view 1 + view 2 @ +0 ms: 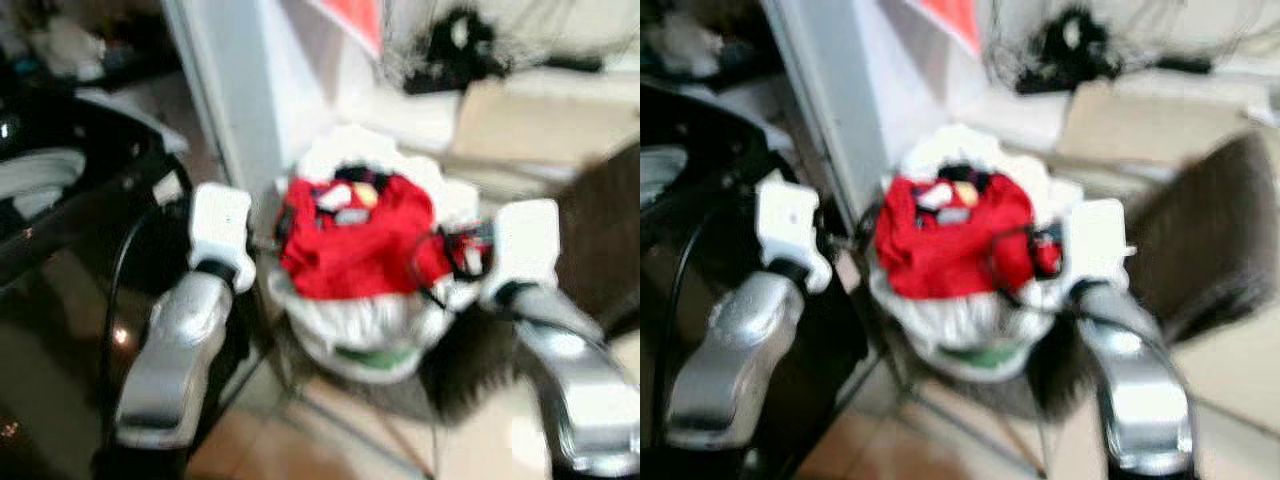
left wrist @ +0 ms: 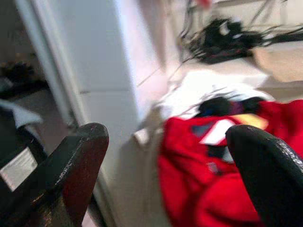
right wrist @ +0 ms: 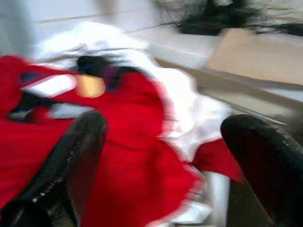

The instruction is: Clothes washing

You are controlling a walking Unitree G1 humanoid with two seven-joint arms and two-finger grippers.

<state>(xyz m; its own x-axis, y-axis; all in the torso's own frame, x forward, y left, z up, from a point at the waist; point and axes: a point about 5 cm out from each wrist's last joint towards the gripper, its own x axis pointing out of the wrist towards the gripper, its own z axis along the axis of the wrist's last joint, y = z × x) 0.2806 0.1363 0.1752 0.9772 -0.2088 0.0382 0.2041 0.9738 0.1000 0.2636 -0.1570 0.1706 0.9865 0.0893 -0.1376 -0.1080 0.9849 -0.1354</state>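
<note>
A heap of laundry fills a pale basket [image 1: 345,325] straight ahead of me, all of it blurred. A red garment [image 1: 355,240] with white and yellow labels lies on top, over white clothes [image 1: 345,150]. My left gripper [image 2: 168,142] is at the basket's left side, its fingers [image 2: 83,156] spread open, with the red garment's edge beyond them. At the basket's right side my right gripper [image 3: 168,127] is open too, and red and white cloth lies between and beyond its fingers [image 3: 78,151]. The white wrist housings [image 1: 222,225] flank the basket.
A dark glossy appliance [image 1: 60,230] stands close on my left. A white pillar or door frame [image 1: 235,80] rises behind the basket. At the back are a tangle of black cables [image 1: 455,45] and a cardboard box [image 1: 520,120]. Something dark and furry [image 1: 600,240] sits on the right.
</note>
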